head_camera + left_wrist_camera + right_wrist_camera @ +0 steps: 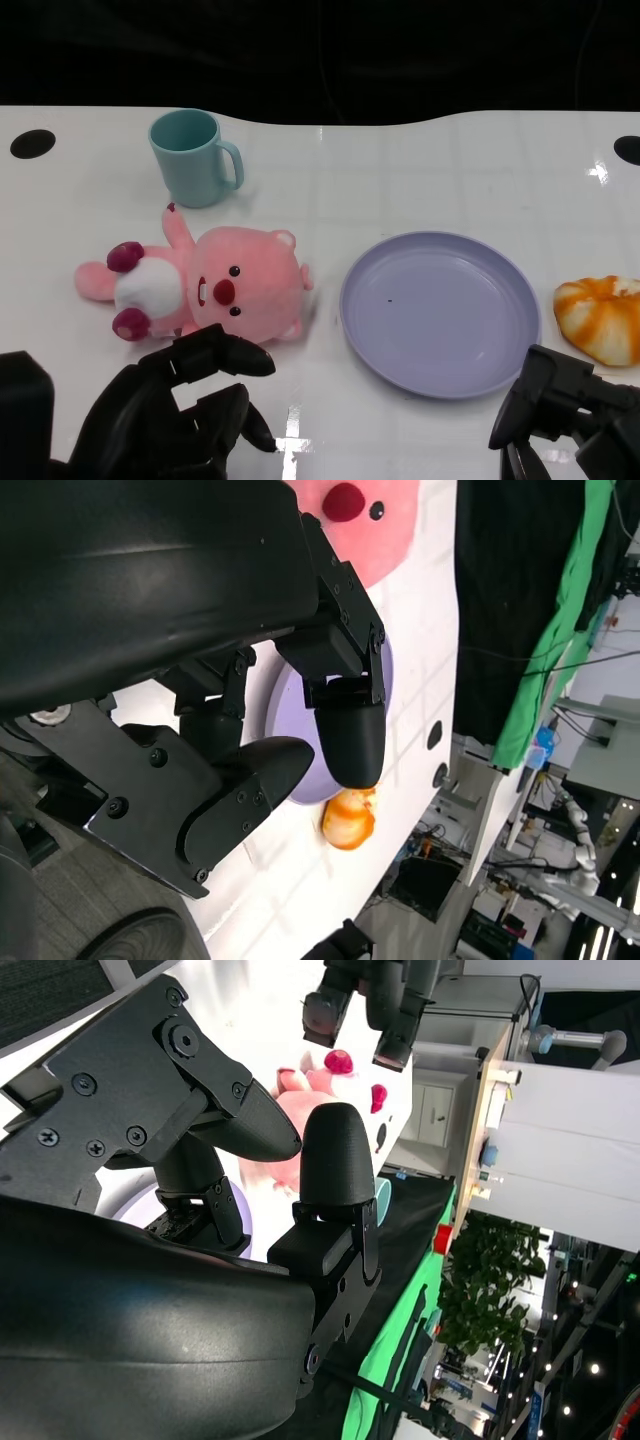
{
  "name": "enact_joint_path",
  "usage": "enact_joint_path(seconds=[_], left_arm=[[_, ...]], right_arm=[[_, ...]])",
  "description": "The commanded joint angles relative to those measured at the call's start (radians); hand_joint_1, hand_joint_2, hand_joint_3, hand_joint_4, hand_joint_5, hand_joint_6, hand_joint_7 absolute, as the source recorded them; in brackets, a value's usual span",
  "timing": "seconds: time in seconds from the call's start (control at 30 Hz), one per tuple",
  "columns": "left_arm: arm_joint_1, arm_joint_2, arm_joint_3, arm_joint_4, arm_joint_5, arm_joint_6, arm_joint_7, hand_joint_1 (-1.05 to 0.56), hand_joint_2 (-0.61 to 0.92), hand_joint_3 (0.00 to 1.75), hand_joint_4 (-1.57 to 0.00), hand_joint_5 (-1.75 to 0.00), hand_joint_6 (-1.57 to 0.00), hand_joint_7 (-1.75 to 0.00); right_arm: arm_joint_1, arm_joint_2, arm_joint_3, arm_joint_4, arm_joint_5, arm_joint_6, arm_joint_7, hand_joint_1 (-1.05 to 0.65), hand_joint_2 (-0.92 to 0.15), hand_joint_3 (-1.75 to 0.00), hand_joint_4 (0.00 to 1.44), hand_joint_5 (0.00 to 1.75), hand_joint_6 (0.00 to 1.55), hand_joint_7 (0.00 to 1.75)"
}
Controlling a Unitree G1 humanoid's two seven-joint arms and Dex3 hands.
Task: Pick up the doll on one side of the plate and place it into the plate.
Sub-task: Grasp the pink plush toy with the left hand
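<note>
While the pink plush doll (205, 287) lies on the white table (430, 170), on the robot's left side of the lavender plate (440, 312), neither hand has hold of anything. The left hand (185, 405) sits just short of the doll on the robot's side, fingers (235, 355) apart and curved, their tips close to the doll's head but apparently not touching. The right hand (560, 410) rests near the plate's near-right rim, fingers apart in the right wrist view, empty.

Handling, as a judgement: the doll looks soft, light and compressible — it should yield under the fingers rather than slip, and it is not fragile. The large round head is the bulkiest part; a grasp across the head, or at the junction of head and white belly, should give the fingers most to close on. The thin limbs would likely flop.

Orientation: the doll lies on its back, face up. Its long axis runs roughly across the table, parallel to the near edge — head toward the plate, feet pointing away from it, one arm raised toward the teal mug (195, 157).

An orange-and-white bun-shaped object (603, 318) lies beyond the plate on the far side from the doll.
</note>
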Motion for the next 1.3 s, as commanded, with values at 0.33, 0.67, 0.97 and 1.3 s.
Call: enact_joint_path(seconds=[0.33, 0.67, 0.97, 1.3], left_arm=[[-0.033, 0.114, 0.037, -0.078, 0.048, -0.097, -0.068, -0.34, 0.58, 0.71, -0.48, -0.97, -0.56, -0.42], [-0.099, 0.257, 0.049, -0.044, 0.227, -0.284, -0.142, -0.68, 0.92, 0.07, -0.28, -0.75, -0.49, -0.08], [-0.181, 0.384, 0.045, -0.055, 0.361, -0.289, -0.163, -0.68, 0.92, 0.04, -0.01, -0.56, -0.30, -0.01], [-0.269, 0.453, -0.007, -0.042, 0.638, -0.309, -0.116, -0.66, 0.91, 0.01, 0.00, -0.44, -0.24, 0.00]], right_arm=[[0.003, -0.009, -0.005, -0.016, 0.000, 0.023, -0.006, -0.17, -0.39, -1.46, 0.71, 1.75, 0.61, 1.56], [-0.007, -0.007, -0.006, -0.016, 0.004, 0.034, -0.008, -0.16, -0.40, -1.47, 0.72, 1.75, 0.61, 1.57], [-0.005, -0.009, -0.010, -0.019, 0.009, 0.034, -0.005, -0.13, -0.39, -1.49, 0.72, 1.75, 0.60, 1.58], [-0.001, -0.007, -0.008, -0.020, 0.004, 0.038, -0.009, -0.15, -0.40, -1.48, 0.71, 1.75, 0.59, 1.59]])
